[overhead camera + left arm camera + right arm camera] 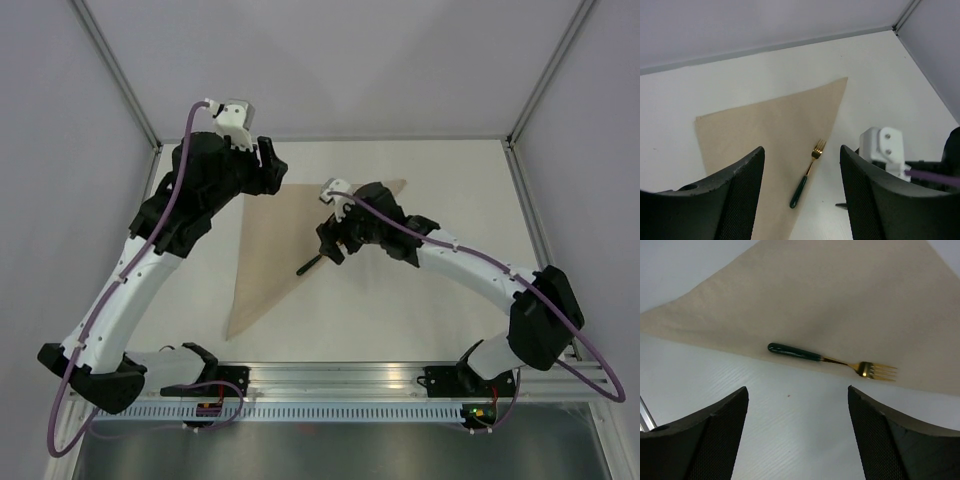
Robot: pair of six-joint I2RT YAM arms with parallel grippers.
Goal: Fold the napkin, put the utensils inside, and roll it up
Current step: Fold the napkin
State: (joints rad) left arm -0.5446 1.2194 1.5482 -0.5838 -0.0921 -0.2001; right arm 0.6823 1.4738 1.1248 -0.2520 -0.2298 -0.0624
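The beige napkin (270, 240) lies folded into a triangle on the white table, one point toward the near edge. A fork (310, 265) with a dark green handle and gold tines rests on it along the long right edge. My right gripper (333, 246) hovers open just right of the fork. In the right wrist view the fork (830, 358) lies ahead of the open gripper (797, 390) on the napkin (840, 300). My left gripper (268, 160) is raised over the napkin's far left corner, open and empty. The left wrist view looks down on the napkin (770, 130) and fork (807, 174) between its fingers (740, 195).
The white table (440, 290) is boxed in by grey walls with metal corner posts (120, 75). A slotted rail (340, 378) runs along the near edge by the arm bases. The right arm's white camera housing (882, 147) shows in the left wrist view.
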